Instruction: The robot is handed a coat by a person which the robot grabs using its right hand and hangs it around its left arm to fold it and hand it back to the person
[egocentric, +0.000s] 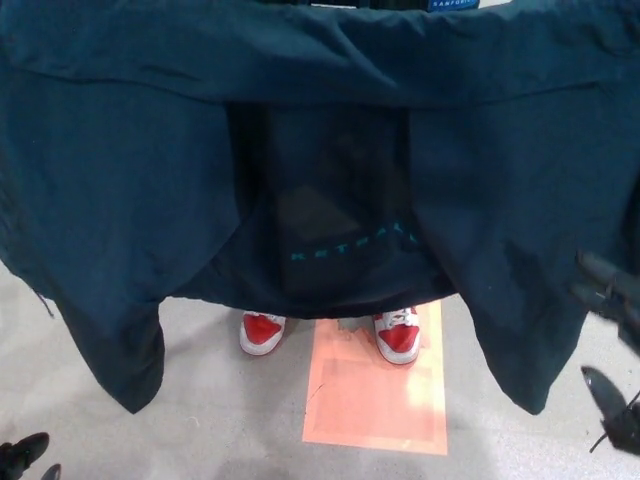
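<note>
A dark teal coat (320, 150) is held spread wide in front of me and fills most of the head view, its inside facing me with faint teal lettering (352, 245) on the lining. Two sleeves hang down at the left (125, 350) and right (520, 340). My right hand (610, 340) is raised at the right edge with its black fingers spread apart, close to the coat's right sleeve and holding nothing. Only the fingertips of my left hand (25, 455) show at the bottom left corner, well below the coat.
Below the coat's hem a person's red and white shoes (262, 332) (398, 335) stand on the grey floor. An orange rectangle (375, 385) is marked on the floor by the right shoe.
</note>
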